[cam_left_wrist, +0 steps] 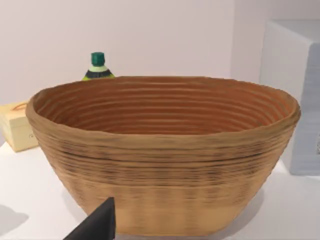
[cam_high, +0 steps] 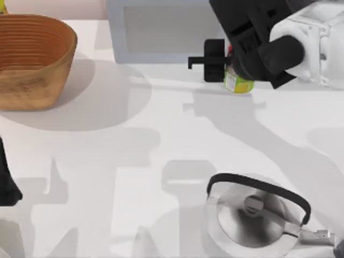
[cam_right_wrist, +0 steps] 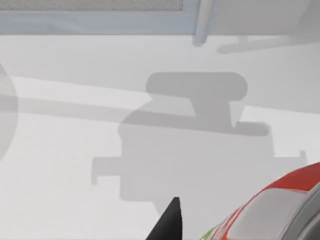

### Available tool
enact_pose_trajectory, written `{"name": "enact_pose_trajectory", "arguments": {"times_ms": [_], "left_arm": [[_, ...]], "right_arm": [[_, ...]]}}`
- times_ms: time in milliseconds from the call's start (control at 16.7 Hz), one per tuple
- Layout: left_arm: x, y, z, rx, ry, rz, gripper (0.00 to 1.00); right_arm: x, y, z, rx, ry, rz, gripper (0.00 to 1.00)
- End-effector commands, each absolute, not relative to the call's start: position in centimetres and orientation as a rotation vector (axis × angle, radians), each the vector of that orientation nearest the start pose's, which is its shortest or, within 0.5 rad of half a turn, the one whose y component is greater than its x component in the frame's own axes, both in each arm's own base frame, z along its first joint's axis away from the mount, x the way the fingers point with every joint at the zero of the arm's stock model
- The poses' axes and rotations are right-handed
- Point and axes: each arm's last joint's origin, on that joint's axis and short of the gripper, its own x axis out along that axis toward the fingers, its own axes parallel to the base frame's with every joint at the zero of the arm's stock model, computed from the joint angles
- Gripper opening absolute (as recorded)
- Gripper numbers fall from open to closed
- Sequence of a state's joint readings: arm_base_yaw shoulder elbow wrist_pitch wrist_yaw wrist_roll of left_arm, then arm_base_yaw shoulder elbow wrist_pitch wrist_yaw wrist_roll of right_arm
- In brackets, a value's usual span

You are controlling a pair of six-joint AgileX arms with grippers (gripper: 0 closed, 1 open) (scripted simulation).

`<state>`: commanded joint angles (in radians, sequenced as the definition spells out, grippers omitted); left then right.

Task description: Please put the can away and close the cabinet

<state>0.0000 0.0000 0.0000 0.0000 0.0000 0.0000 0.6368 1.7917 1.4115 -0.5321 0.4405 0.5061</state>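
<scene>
The can (cam_high: 237,82), with a red label and a yellow-green lower band, hangs above the table just in front of the grey cabinet (cam_high: 161,32). My right gripper (cam_high: 228,67) is shut on it, and its shadow falls on the table below. In the right wrist view the can (cam_right_wrist: 280,207) sits close at the corner beside one dark fingertip (cam_right_wrist: 170,220), with the cabinet's lower edge (cam_right_wrist: 100,22) beyond. My left arm (cam_high: 5,183) is parked at the table's left edge, and one of its fingertips (cam_left_wrist: 97,225) points at the basket.
A woven basket (cam_high: 32,59) stands at the back left. A silver kettle (cam_high: 252,215) with a black handle stands at the front right. Behind the basket are a green-capped bottle (cam_left_wrist: 97,67) and a yellow box (cam_left_wrist: 17,125).
</scene>
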Motion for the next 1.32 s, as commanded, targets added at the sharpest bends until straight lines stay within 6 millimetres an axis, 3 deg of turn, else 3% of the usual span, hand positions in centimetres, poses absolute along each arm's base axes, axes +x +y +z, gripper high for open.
{"name": "enact_pose_trajectory", "arguments": {"times_ms": [180, 420, 660, 780, 900, 1020, 1320], "left_arm": [[10.6, -0.1, 16.0, 0.000, 0.000, 0.000, 1.00], [10.6, -0.1, 16.0, 0.000, 0.000, 0.000, 1.00], [10.6, -0.1, 16.0, 0.000, 0.000, 0.000, 1.00], [10.6, -0.1, 16.0, 0.000, 0.000, 0.000, 1.00], [10.6, -0.1, 16.0, 0.000, 0.000, 0.000, 1.00], [10.6, -0.1, 16.0, 0.000, 0.000, 0.000, 1.00], [10.6, -0.1, 16.0, 0.000, 0.000, 0.000, 1.00]], "right_arm": [[31.5, 21.1, 25.3, 0.010, 0.784, 0.008, 0.00], [28.8, 16.0, 28.2, 0.069, 0.687, 0.052, 0.00], [22.8, 9.3, 31.9, 0.160, 0.438, 0.106, 0.00], [18.9, 6.2, 32.0, 0.181, 0.292, 0.116, 0.00], [15.4, 3.8, 30.3, 0.174, 0.164, 0.111, 0.00], [12.8, 2.2, 27.2, 0.145, 0.073, 0.094, 0.00], [10.6, 0.4, 19.0, 0.046, -0.002, 0.030, 0.00]]}}
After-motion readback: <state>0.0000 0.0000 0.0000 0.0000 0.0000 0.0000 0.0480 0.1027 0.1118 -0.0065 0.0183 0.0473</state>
